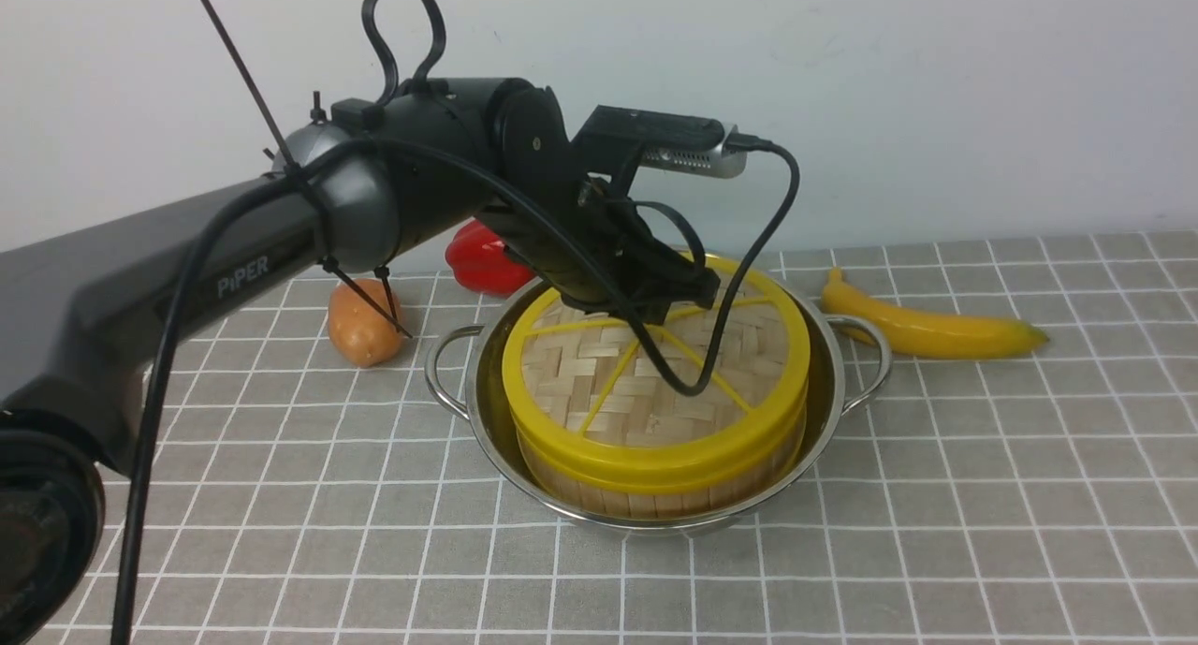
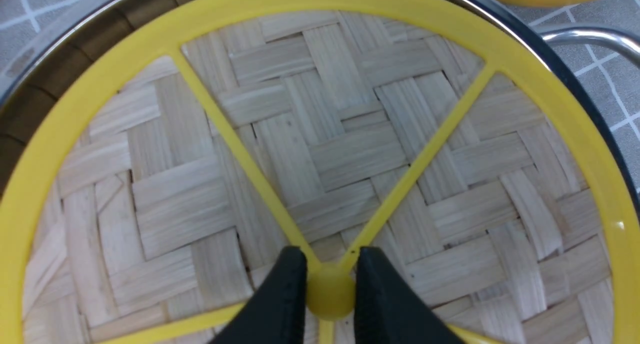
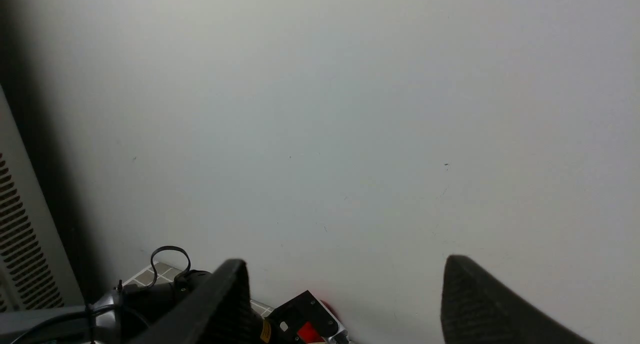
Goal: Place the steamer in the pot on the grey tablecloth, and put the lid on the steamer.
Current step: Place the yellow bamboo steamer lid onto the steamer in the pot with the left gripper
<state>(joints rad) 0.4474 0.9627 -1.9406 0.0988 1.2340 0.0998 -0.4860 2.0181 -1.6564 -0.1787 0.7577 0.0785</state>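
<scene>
Left gripper (image 2: 330, 258) clamps the lid (image 1: 599, 383) atop the steamer (image 1: 655, 503) — right gripper (image 3: 345, 261) gapes wide.

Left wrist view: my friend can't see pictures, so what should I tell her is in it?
Two black fingers of the left gripper pinch the little yellow knob in the middle of the round woven bamboo lid, which fills the picture. At the edge peek the shiny pot and grey tablecloth.

The grey tablecloth (image 1: 983, 495) is spread flat. On it the pot (image 1: 829, 383) is set centrally, a banana (image 1: 927, 331) is laid to its right, and a potato (image 1: 363, 327) and red pepper (image 1: 482, 256) are placed at its rear left.
</scene>
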